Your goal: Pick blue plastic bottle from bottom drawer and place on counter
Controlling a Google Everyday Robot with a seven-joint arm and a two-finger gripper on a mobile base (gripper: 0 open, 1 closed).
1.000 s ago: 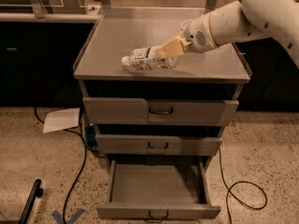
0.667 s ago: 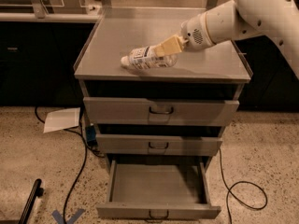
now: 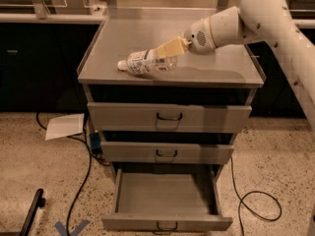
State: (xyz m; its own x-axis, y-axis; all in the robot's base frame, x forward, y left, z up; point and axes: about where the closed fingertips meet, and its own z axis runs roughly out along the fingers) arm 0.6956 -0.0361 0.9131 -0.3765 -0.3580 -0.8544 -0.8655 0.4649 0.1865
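Observation:
The blue plastic bottle (image 3: pixel 142 63) lies nearly on its side over the front part of the counter (image 3: pixel 123 33), with its white cap pointing left, close to the front edge. My gripper (image 3: pixel 166 50) reaches in from the right on the white arm and is shut on the bottle's base end with its cream fingers (image 3: pixel 172 46). I cannot tell whether the bottle rests on the counter or hangs just above it. The bottom drawer (image 3: pixel 167 223) stands pulled open below, and its inside shows nothing in it.
The two upper drawers (image 3: pixel 170 117) (image 3: pixel 167 153) are closed. A white sheet of paper (image 3: pixel 65 126) lies on the floor at left, with cables (image 3: pixel 81 181) (image 3: pixel 256 205) on both sides of the cabinet. A dark bar (image 3: pixel 34 210) lies at lower left. A pale worktop (image 3: pixel 49 17) runs behind.
My gripper and the bottle have shifted a little to the left over the counter. The drawers have not moved.

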